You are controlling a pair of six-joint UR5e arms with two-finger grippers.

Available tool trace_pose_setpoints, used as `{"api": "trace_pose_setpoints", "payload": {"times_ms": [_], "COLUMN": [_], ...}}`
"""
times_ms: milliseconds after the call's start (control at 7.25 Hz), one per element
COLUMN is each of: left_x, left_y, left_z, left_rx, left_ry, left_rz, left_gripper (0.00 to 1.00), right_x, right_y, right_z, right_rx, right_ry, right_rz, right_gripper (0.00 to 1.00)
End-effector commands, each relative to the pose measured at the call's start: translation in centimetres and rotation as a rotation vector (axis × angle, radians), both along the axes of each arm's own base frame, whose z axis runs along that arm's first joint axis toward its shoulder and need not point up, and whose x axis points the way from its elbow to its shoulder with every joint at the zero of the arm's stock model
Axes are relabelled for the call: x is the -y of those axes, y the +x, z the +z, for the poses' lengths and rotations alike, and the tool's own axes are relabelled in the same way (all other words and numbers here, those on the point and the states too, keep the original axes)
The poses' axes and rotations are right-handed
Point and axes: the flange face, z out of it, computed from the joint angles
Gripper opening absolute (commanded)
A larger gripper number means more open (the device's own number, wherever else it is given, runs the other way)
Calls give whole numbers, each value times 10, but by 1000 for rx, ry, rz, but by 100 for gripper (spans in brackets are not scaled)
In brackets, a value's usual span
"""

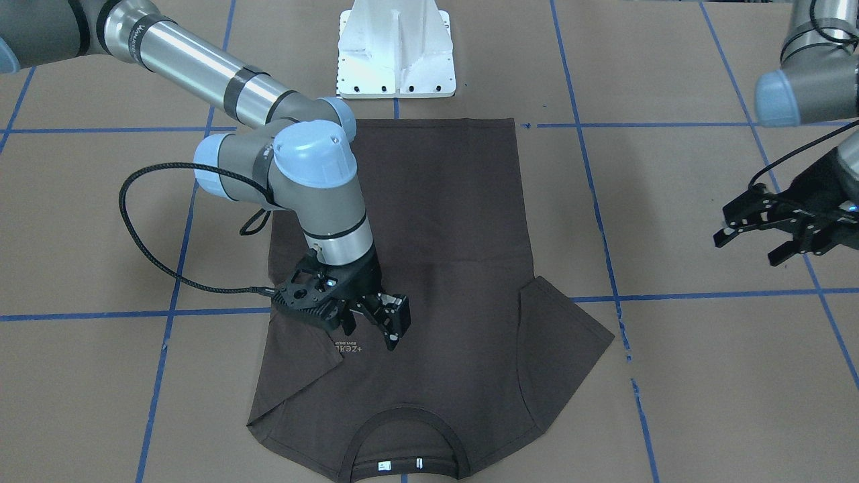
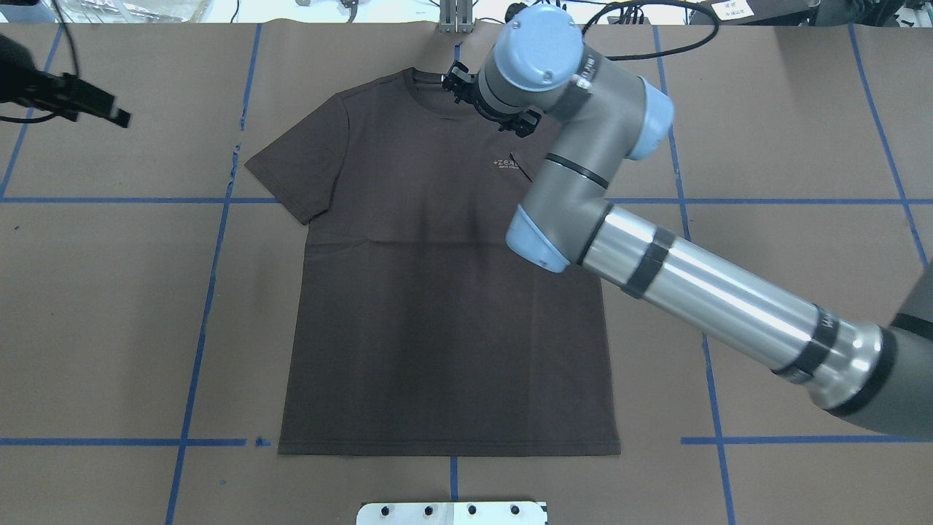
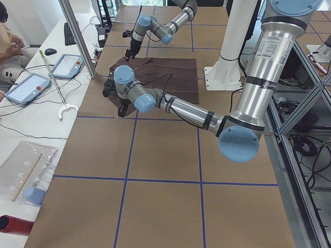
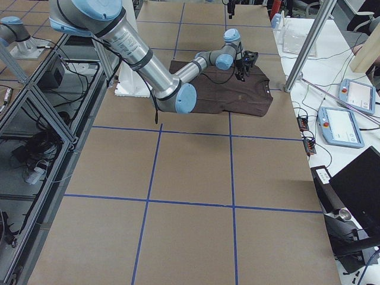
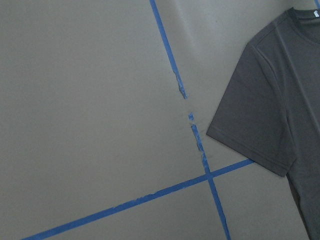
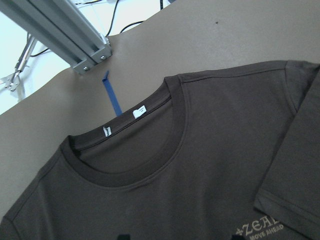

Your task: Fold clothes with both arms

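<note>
The dark brown T-shirt (image 1: pixel 443 235) lies flat on the table, front up, collar (image 1: pixel 402 429) toward the far side from the robot. It also shows in the overhead view (image 2: pixel 437 306). Its sleeve (image 1: pixel 305 362) on the robot's right is folded in over the chest, beside the pale logo (image 1: pixel 347 349). The other sleeve (image 1: pixel 564 335) lies spread out. My right gripper (image 1: pixel 371 332) is open and empty just above the chest near the logo. My left gripper (image 1: pixel 748 245) is open and empty, off the shirt over bare table (image 2: pixel 109 113). White neck labels (image 6: pixel 140 111) show inside the collar.
The white pedestal base (image 1: pixel 396 54) stands at the robot's edge behind the shirt hem. Blue tape lines (image 1: pixel 604 201) cross the brown table. An aluminium frame post (image 6: pixel 75 45) stands beyond the collar. Tablets (image 3: pixel 26 88) and a person (image 3: pixel 5 41) are at a side desk.
</note>
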Motion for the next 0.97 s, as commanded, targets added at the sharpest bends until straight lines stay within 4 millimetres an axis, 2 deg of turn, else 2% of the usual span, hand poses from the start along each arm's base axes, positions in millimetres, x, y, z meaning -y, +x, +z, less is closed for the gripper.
{"api": "trace_pose_setpoints", "payload": {"times_ms": [0,138,276,414,552,828], "left_x": [26,20,15,42,49,50], "left_y": [81,135,193,222,227,226], "left_z": [-26,-9,-2,19,36,35], "left_rx": [-22,61,107,125,137,148], "left_ry": [-121,-165,-194,-182,-187,-179], "left_rz": [-70,-191,-291,-324,-324,-333], "left_gripper": [97,93,87,86,81,72], "right_x": [-62,-75,-82,-83,-83,-85], "right_y": [77,98,105,105,106,109], "right_z": [16,23,19,24,25,26], "right_rx": [89,106,116,111,111,115], "right_ry": [67,74,82,79,81,76], "right_rz": [-16,-26,-28,-30,-29,-21], "right_gripper": [100,100,100,100,100,100]}}
